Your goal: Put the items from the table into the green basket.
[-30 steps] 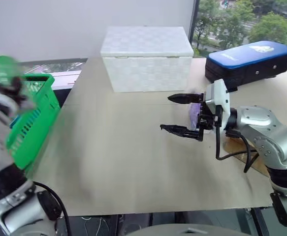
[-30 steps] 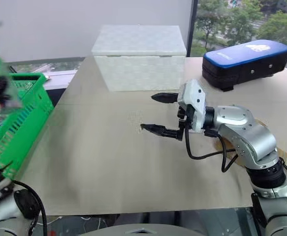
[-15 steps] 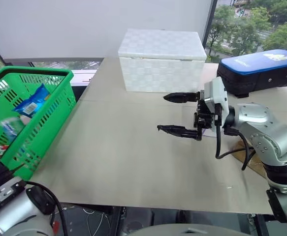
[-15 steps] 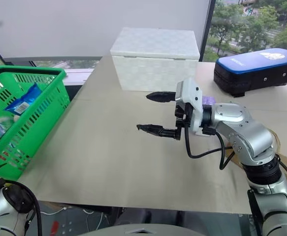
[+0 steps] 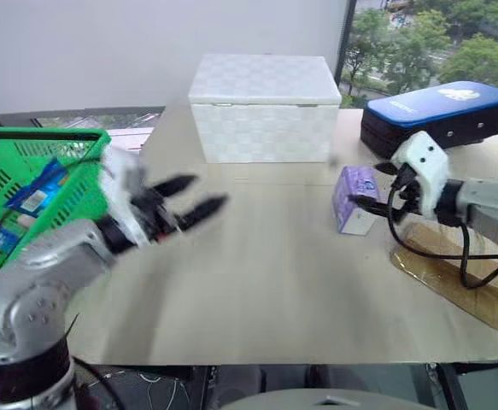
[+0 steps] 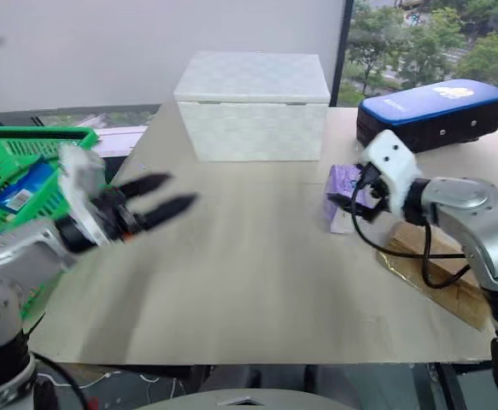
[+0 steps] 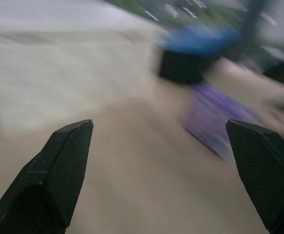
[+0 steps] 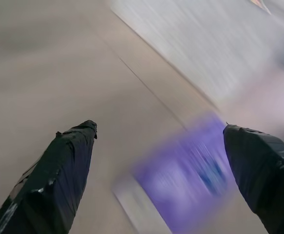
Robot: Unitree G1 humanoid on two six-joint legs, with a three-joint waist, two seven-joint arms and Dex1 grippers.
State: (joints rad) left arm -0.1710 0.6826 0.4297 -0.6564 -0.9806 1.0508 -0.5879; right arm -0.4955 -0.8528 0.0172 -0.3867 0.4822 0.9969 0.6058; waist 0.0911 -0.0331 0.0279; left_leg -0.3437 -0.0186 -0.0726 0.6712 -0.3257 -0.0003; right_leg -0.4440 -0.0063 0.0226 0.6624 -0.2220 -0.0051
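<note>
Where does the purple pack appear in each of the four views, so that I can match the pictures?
Left eye view: purple pack right of centre on the table, by the right tool.
Right eye view: right of centre.
Left wrist view: blurred purple shape.
Right wrist view: purple blur between the fingers.
Shared landmark: blue-topped black case, seen in three views.

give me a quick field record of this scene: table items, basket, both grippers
table: pale beige top
purple pack: on the table, right side, not gripped
right gripper: open, close by the purple pack
left gripper: open, empty, above the table beside the basket
green basket: off the table's left edge, holds a blue packet and other items
white woven box: at the table's far side
blue-topped case: far right
left to do: purple pack into the basket
</note>
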